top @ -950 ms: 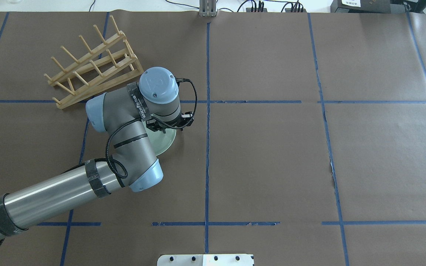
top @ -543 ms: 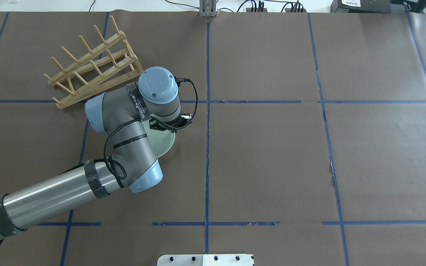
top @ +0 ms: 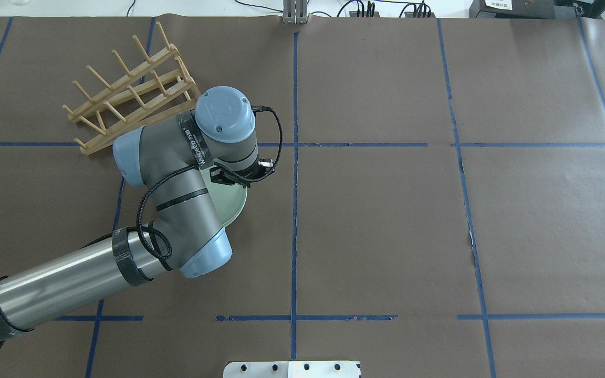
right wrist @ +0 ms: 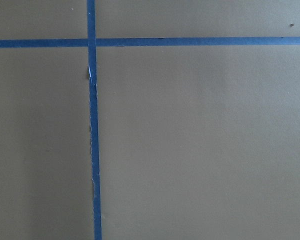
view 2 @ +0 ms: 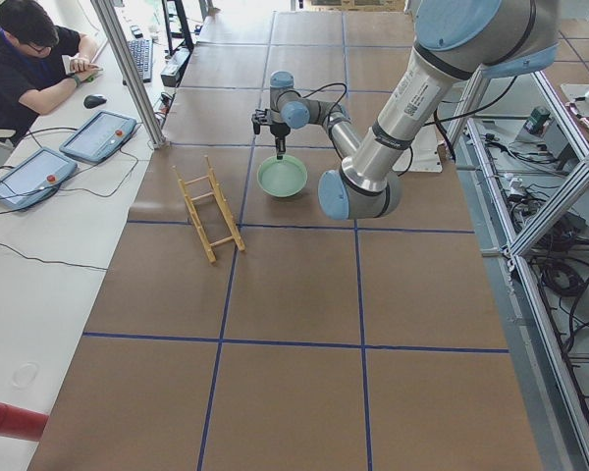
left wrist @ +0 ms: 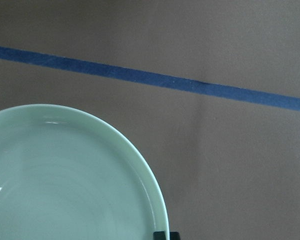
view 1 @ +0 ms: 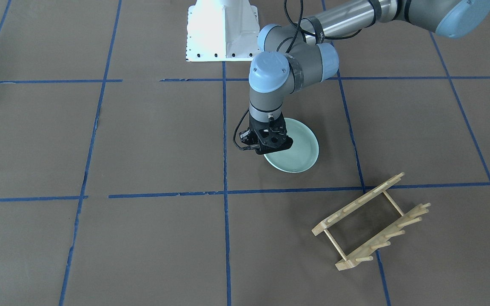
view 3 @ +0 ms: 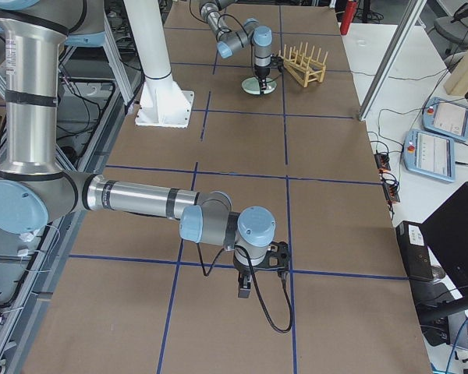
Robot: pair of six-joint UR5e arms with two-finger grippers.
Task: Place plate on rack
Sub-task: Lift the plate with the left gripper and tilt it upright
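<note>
The pale mint-green plate (view 1: 298, 148) is near the table's middle, also seen in the overhead view (top: 233, 202) and filling the lower left of the left wrist view (left wrist: 55, 185). My left gripper (view 1: 270, 151) stands upright over the plate's rim and is shut on it; one fingertip (left wrist: 166, 235) shows at the rim's edge. The wooden rack (view 1: 372, 221) lies apart from the plate, just beyond my left wrist in the overhead view (top: 129, 94). My right gripper (view 3: 246, 292) hangs over bare table far from both; I cannot tell if it is open or shut.
The white robot base (view 1: 221, 34) stands at the table's robot side. Blue tape lines (top: 294, 210) divide the brown table cover. An operator (view 2: 29, 59) sits at a side desk with tablets (view 2: 98, 135).
My left arm's wrist has shifted up, and the plate has moved slightly with it.
</note>
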